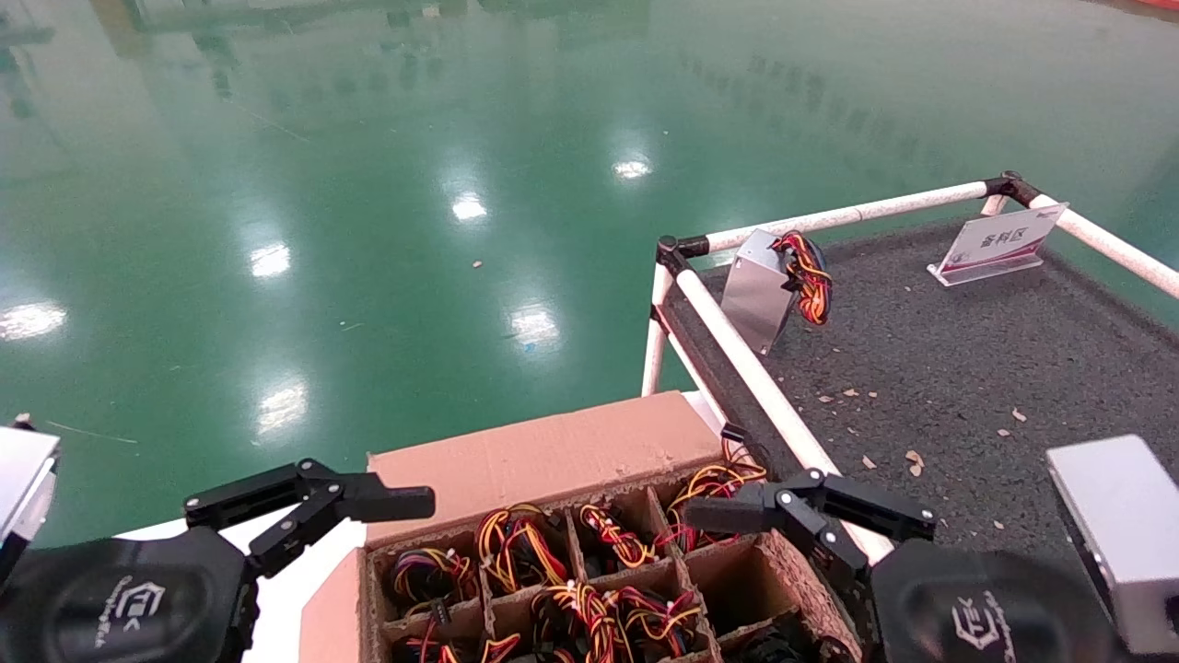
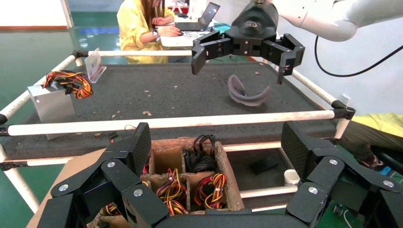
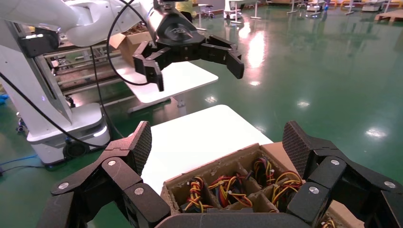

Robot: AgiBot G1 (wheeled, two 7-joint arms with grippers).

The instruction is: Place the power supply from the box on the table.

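The brown box (image 1: 543, 456) sits at the bottom centre, its grid cells (image 3: 223, 187) filled with red, yellow and black wire bundles (image 1: 516, 543) of power supplies whose casings are hidden. One silver power supply (image 1: 760, 285) leans against the rail on the dark grey table (image 1: 967, 368), also seen in the left wrist view (image 2: 50, 102). My left gripper (image 1: 309, 502) hovers open and empty beside the box's left corner. Open and empty too, my right gripper (image 1: 811, 511) hangs above the box's right cells by the table rail. One cell (image 2: 166, 159) is empty.
White pipe rails (image 1: 755, 378) edge the table between it and the box. A small sign (image 1: 999, 241) stands at the table's far side, and a grey curved piece (image 2: 244, 92) lies on the mat. The box rests on a white surface (image 3: 190, 137). Green floor (image 1: 368, 184) lies beyond.
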